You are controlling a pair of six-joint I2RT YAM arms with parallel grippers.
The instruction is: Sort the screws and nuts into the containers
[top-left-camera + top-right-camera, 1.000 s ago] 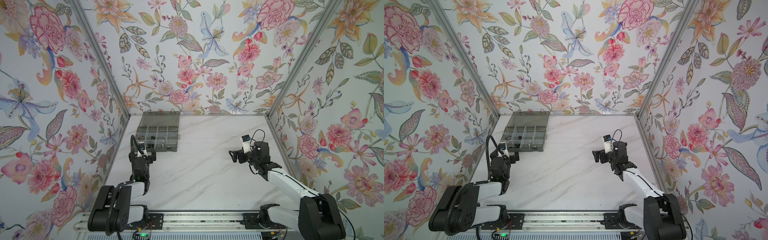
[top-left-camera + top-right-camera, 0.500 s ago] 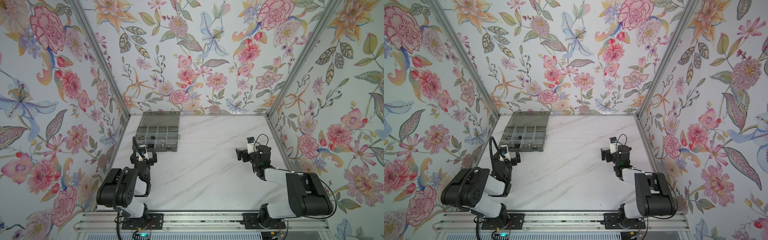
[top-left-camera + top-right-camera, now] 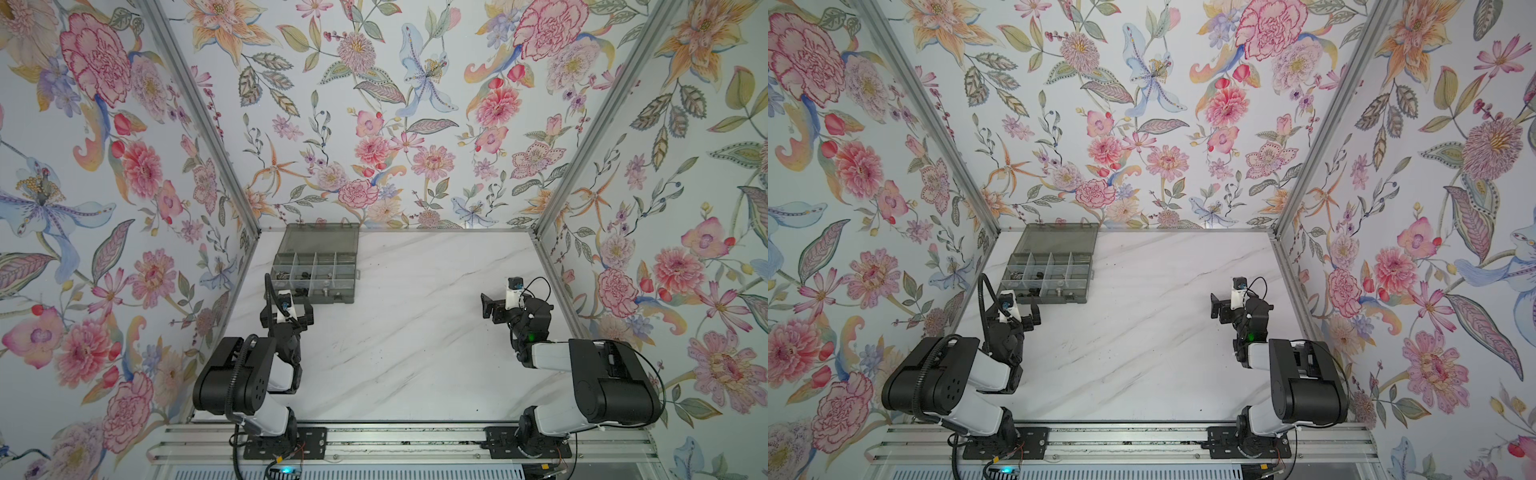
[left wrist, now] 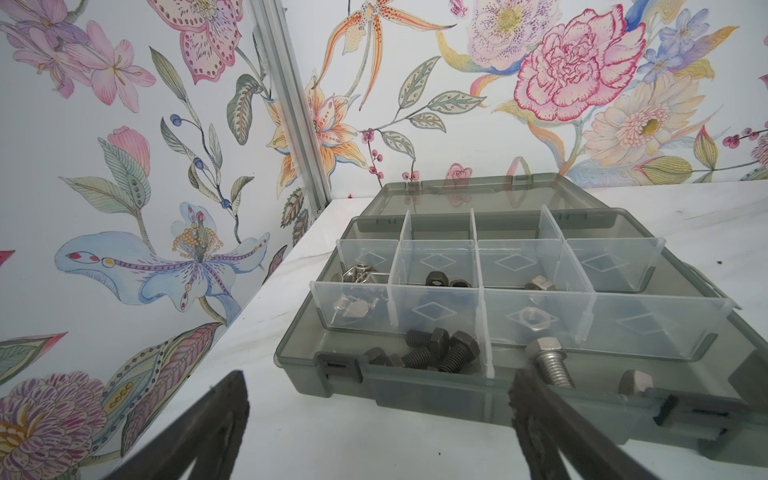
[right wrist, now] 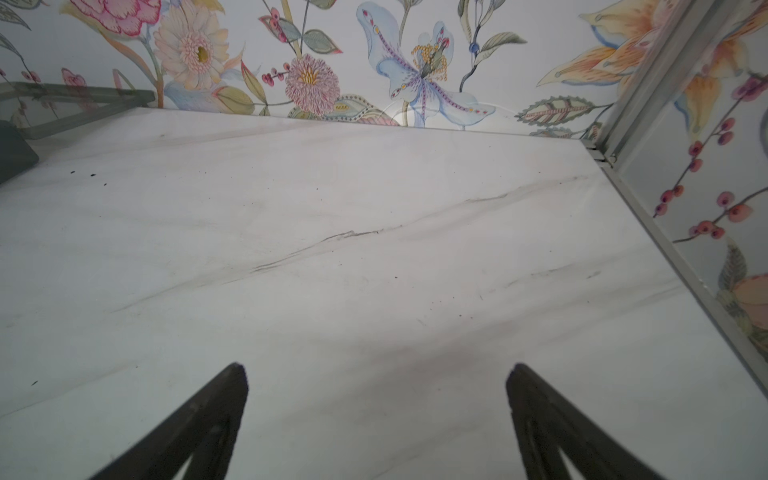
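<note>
White marble-look surface (image 3: 415, 340), grey-veined. Carries one open smoky-grey box (image 3: 345, 261) near the far left corner, lid (image 3: 322, 237) laid flat behind it. Dotted with tiny dark specks (image 5: 395, 277).

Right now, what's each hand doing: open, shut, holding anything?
Left hand: open, holding nothing, facing the organiser box.
Right hand: open, holding nothing, over the table.

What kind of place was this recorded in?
Most likely a purpose-built robot recording booth, not a workshop: floral wallpaper panels in aluminium framing wall in a marble-look tabletop, and the left arm and right arm are bolted to a rail at its front edge.
</note>
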